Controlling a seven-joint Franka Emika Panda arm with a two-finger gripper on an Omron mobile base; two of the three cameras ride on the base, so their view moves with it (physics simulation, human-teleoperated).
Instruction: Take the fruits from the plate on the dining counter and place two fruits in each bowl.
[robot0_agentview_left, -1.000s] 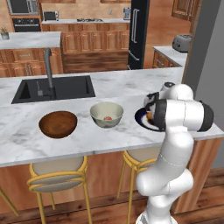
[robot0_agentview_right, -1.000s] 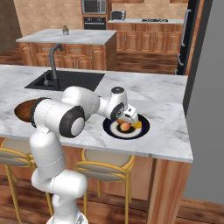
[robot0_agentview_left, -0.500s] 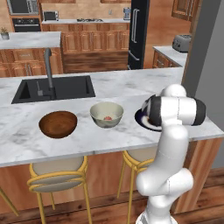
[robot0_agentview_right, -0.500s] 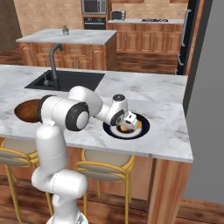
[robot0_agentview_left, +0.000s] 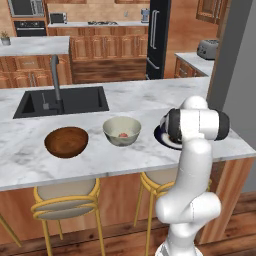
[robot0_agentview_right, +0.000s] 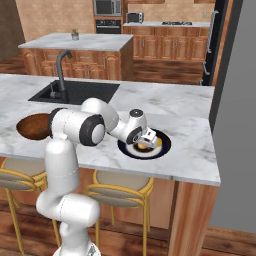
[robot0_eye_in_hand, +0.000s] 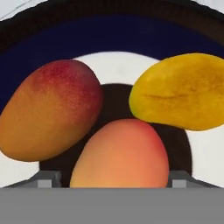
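Fingers: the gripper (robot0_agentview_right: 146, 142) is low over the plate (robot0_agentview_right: 162, 146), its fingers on either side of the peach-coloured fruit (robot0_eye_in_hand: 120, 154); whether they pinch it, I cannot tell.
Plate: near the bench's (robot0_agentview_right: 190, 155) right end, carrying three fruits.
Red-orange fruit (robot0_eye_in_hand: 50, 110): left on the plate.
Yellow fruit (robot0_eye_in_hand: 179, 92): right.
Pale bowl (robot0_agentview_left: 121, 131): holds one reddish fruit (robot0_agentview_left: 122, 135).
Wooden bowl (robot0_agentview_left: 66, 142): beside it.

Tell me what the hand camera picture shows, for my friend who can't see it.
Three fruits lie close together on a dark plate with a white ring: a red-and-orange one on the left, a yellow one on the right, and a peach-coloured one nearest the camera, between the two small grey jaw tips at the bottom.
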